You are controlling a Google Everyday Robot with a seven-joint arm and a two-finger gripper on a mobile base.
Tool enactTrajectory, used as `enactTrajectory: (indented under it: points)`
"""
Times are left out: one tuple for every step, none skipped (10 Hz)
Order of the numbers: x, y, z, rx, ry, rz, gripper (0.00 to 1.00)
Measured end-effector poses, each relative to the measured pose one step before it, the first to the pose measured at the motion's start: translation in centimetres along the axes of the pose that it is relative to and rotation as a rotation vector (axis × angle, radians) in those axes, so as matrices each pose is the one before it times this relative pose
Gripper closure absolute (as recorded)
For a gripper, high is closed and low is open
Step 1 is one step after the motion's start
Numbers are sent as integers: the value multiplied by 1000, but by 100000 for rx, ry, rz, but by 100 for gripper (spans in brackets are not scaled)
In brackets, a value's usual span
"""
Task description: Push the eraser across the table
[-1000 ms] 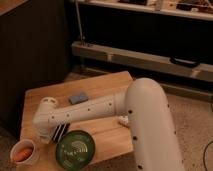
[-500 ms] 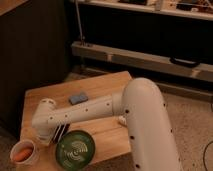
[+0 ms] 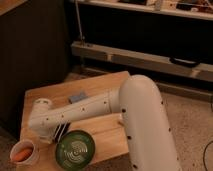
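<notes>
The white arm (image 3: pixel 85 107) reaches from the right across the bench (image 3: pixel 102 82) to its near-left part; the gripper (image 3: pixel 50 134) hangs at the arm's far end, low over the planks, mostly hidden by the wrist; whether it stands wide or narrow cannot be told. The eraser (image 3: pixel 61 131) lies just beside the gripper, partly under the arm, close to the green bowl (image 3: pixel 75 148); contact cannot be confirmed. A grey-blue pad (image 3: pixel 77 96) lies behind the arm; a cup (image 3: pixel 24 153) stands at the near-left corner. Judgement: the gripper is in position; the eraser sits near the front edge, so most of the push appears left to do.
</notes>
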Motion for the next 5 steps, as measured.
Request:
enactTrajectory:
  points:
    - [289, -388, 172, -121, 454, 710, 85]
    - [460, -546, 140, 217, 555, 837, 85]
    - [344, -373, 34, 392, 524, 531, 85]
    - [297, -309, -5, 620, 597, 244, 85]
    - [308, -306, -75, 977, 762, 288, 85]
